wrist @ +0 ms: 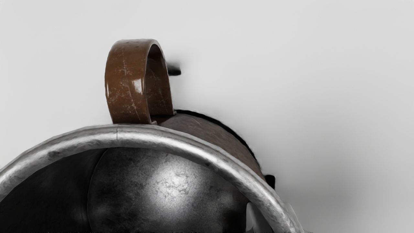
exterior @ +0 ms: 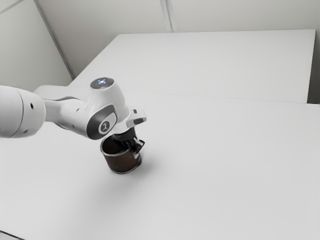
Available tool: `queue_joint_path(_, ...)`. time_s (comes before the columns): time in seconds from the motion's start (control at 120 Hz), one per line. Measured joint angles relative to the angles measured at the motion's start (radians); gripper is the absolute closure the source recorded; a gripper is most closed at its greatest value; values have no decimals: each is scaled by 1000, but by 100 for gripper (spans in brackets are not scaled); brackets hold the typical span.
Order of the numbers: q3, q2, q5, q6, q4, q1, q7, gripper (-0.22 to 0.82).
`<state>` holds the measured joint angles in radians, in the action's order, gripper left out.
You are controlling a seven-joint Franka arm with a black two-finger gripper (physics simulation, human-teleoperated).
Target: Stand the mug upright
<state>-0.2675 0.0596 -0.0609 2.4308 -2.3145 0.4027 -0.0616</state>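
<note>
Brown, worn enamel is coating the mug (exterior: 121, 162), which is standing about upright on the white tabletop (exterior: 215, 165), its mouth facing up; whether it is leaning slightly, I cannot tell. Silvery metal is forming its thick rim (wrist: 145, 136), and a broad brown handle (wrist: 126, 81) is looping out from the wall. Inside, dark, scuffed metal is catching a bright glare, and one fingertip is reaching down within. Soft shadow is spreading around the base. Farther back, another pale surface (exterior: 210, 60) is lying before a light grey wall (exterior: 115, 17). The white arm (exterior: 70, 112) is stretching in from the exterior view's left, its hand angling down over the mug. The black gripper (exterior: 134, 152) is pinching the mug's wall at the rim, one finger inside and one outside, with only a narrow gap between them.
</note>
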Motion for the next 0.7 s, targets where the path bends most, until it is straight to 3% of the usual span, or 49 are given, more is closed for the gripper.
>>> queue_joint_path(0.092,-1,4,-1,2,-1,1,-54,77)
queue_joint_path(0.258,-8,6,13,0,1,4,-111,41)
queue_joint_path(0.383,-13,3,17,-3,9,-4,-136,23)
queue_joint_path(0.525,-13,-6,25,-6,39,-2,-151,12)
queue_joint_path(0.7,-13,-47,44,-39,104,5,-154,5)
